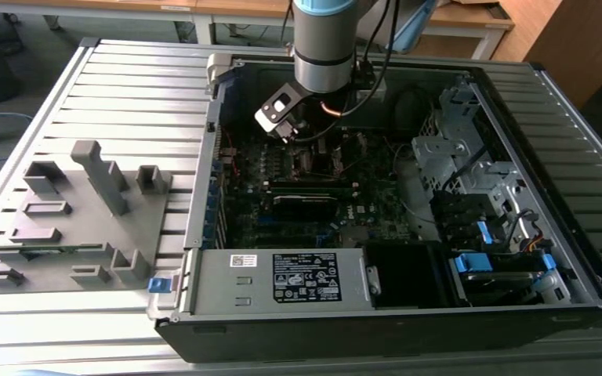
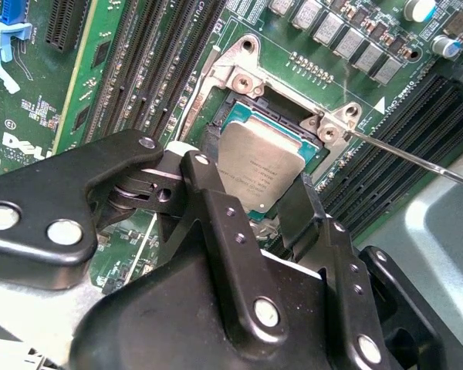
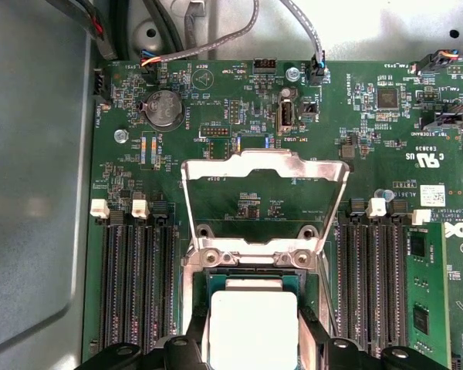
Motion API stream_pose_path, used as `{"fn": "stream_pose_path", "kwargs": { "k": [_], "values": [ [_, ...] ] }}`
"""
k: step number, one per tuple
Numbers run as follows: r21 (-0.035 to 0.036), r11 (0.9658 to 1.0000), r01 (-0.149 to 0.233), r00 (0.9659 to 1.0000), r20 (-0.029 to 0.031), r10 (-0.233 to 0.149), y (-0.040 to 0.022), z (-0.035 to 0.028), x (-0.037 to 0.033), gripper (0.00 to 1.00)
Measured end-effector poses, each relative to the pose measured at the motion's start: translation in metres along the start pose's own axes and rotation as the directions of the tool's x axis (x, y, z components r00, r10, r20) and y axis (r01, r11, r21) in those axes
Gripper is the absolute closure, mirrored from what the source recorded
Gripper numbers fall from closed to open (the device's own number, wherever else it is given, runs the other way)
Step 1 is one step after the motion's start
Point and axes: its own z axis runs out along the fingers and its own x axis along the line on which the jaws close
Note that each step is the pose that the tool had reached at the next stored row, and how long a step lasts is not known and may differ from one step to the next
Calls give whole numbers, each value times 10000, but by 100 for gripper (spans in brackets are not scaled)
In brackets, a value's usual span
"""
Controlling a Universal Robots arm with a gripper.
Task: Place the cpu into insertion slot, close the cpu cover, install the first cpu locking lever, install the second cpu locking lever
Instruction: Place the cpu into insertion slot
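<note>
**Pinched cpu (image 3: 252,327) at slot (image 2: 251,119), cover (image 3: 266,159) open**

The gripper (image 2: 251,183) is right over the slot, and its fingers (image 2: 216,220) clamp the cpu by two opposite edges. The cpu is on or just above the slot; cannot tell if it is seated. The cover is swung up off the slot, hinged at one slot edge, with the board (image 3: 216,100) visible through its window.

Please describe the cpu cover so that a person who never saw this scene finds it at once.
Inside the open computer case lies the dark green motherboard. Hinged between its two banks of long black slots, the cpu cover is swung open: the only thin silver frame with a large window.
</note>
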Motion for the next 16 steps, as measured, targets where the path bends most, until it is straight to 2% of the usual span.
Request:
{"fn": "stream_pose_path", "kwargs": {
  "k": [16],
  "values": [
    [0,10000,0,10000,0,0,0,2,0,46]
  ]
}}
